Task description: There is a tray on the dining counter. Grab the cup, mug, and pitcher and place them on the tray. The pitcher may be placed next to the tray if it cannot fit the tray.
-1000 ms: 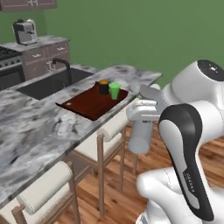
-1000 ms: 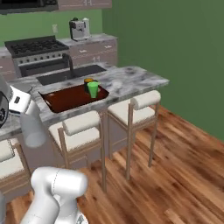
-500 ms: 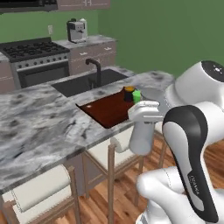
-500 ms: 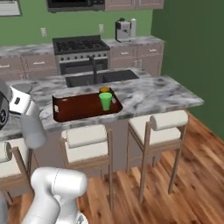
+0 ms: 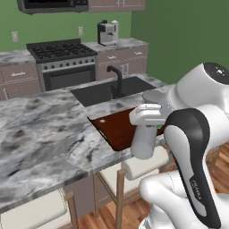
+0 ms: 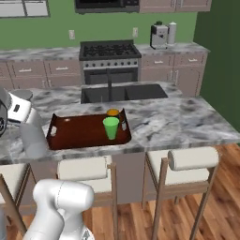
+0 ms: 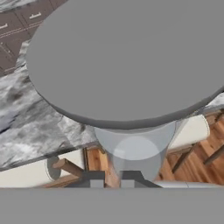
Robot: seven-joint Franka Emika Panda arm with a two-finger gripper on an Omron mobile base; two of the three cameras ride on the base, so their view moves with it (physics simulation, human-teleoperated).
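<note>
You've got the pitcher (image 7: 135,153), a tall, slim, pale grey see-through cylinder with a wider flat top rim, gripped in the jaws; they're closed on its upper body just under the rim at 6 o'clock in the hand view. From the base it hangs upright off the near edge of the marbled stone tabletop (image 6: 178,124), above the pale stools (image 6: 192,159). The reddish-brown tray (image 6: 75,133) already carries the bright green cup (image 6: 111,127), with the mug (image 6: 113,113) just behind it at 12 o'clock.

Translucent grey pitcher (image 7: 135,131); marbled stone dining counter (image 6: 178,124)
</note>
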